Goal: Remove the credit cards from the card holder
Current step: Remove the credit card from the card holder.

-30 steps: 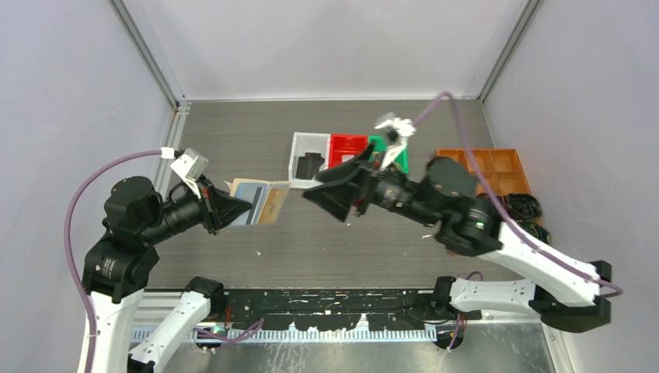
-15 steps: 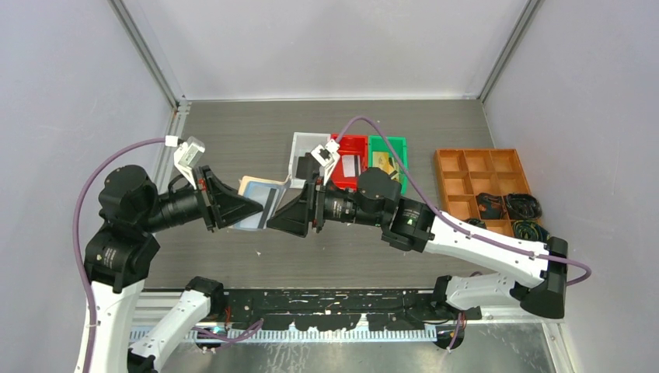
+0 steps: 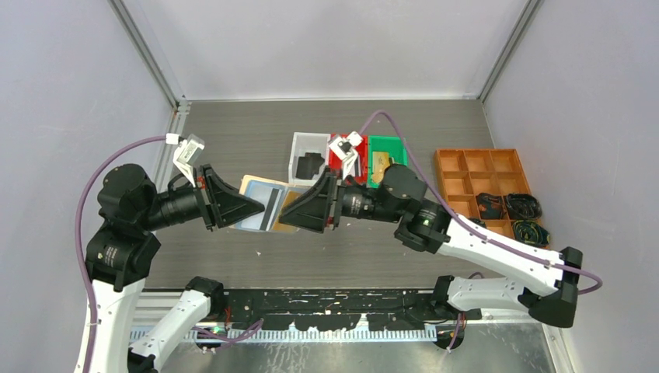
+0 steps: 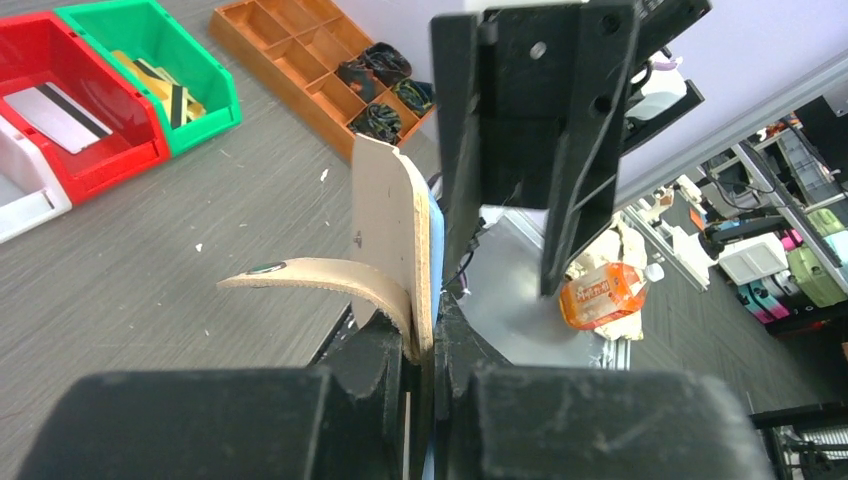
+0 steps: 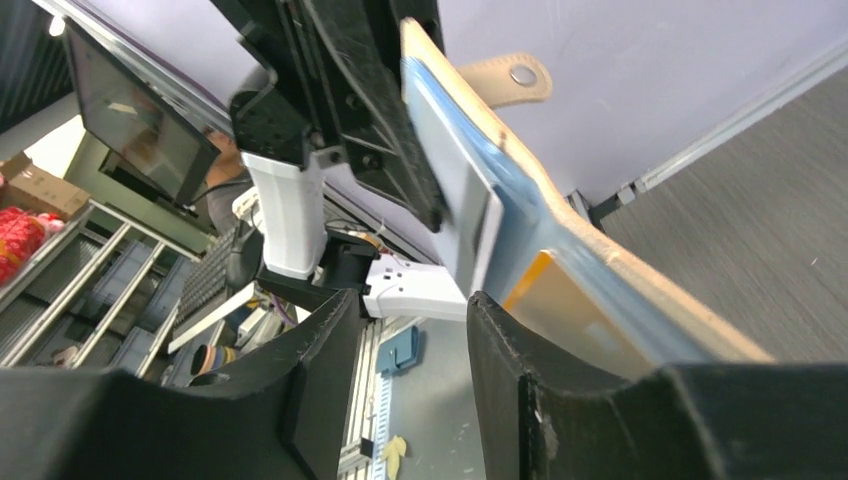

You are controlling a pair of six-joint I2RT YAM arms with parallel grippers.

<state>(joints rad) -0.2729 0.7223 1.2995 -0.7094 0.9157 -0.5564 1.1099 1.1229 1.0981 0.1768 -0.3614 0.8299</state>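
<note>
Top camera looks down over my bases; wrist cameras peer close along my fingers, both sharing the card holder.

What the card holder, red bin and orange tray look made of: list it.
The card holder: matte tan leather or an imitation, judging by its limp, curling snap tab; which of the two, I can't tell. The red bin: moulded plastic, smooth with a slight sheen. The orange tray: probably wood, duller, with thin straight dividers.
</note>
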